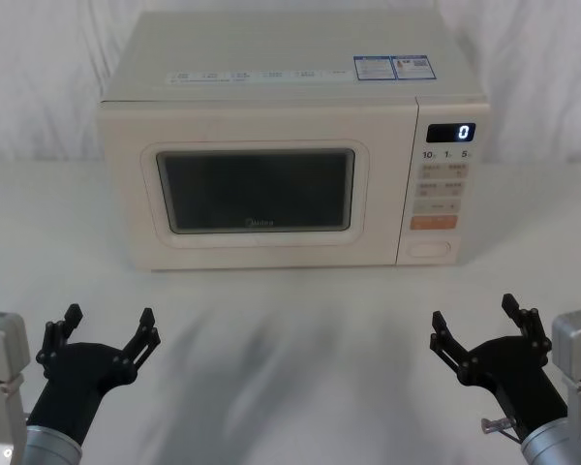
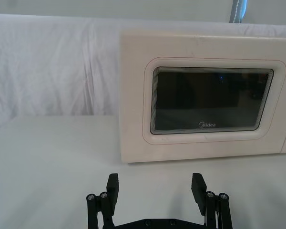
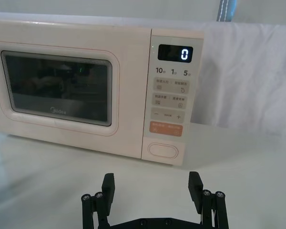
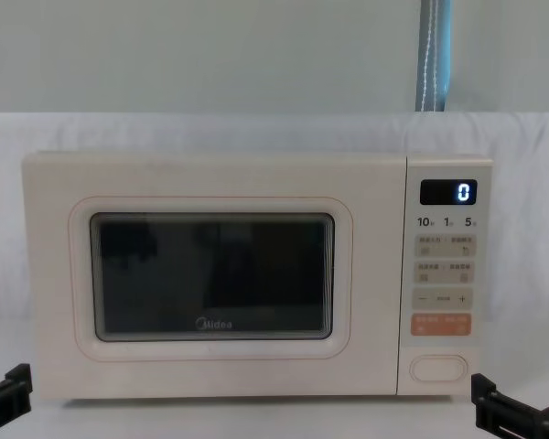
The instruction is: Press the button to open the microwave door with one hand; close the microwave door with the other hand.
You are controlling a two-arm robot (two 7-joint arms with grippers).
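White cloth covers the desk (image 1: pixel 290 368) and hangs as a backdrop behind it. Toward the desk's far edge stands a cream microwave (image 1: pixel 290 68), its front facing the robot. Its microwave door (image 1: pixel 257 189) is shut, flush with the body, taking up the left and middle of the front; the dark window carries the "Midea" logo along its lower rim. Right of the door runs the control panel (image 1: pixel 442 189), with a lit display (image 1: pixel 451 132) reading 0 at its top, small beige keys beneath, then an orange key (image 1: pixel 434 222). Under that key, at the panel's bottom, sits the button (image 1: pixel 430 248), a plain cream oval, untouched.

Near the desk's front edge, toward the left corner, the left gripper (image 1: pixel 104 329) hovers with its fingers spread wide, well apart from the microwave. Toward the front right corner the right gripper (image 1: pixel 481 320) hangs likewise, fingers spread, holding nothing, in front of the control panel and well short of it.
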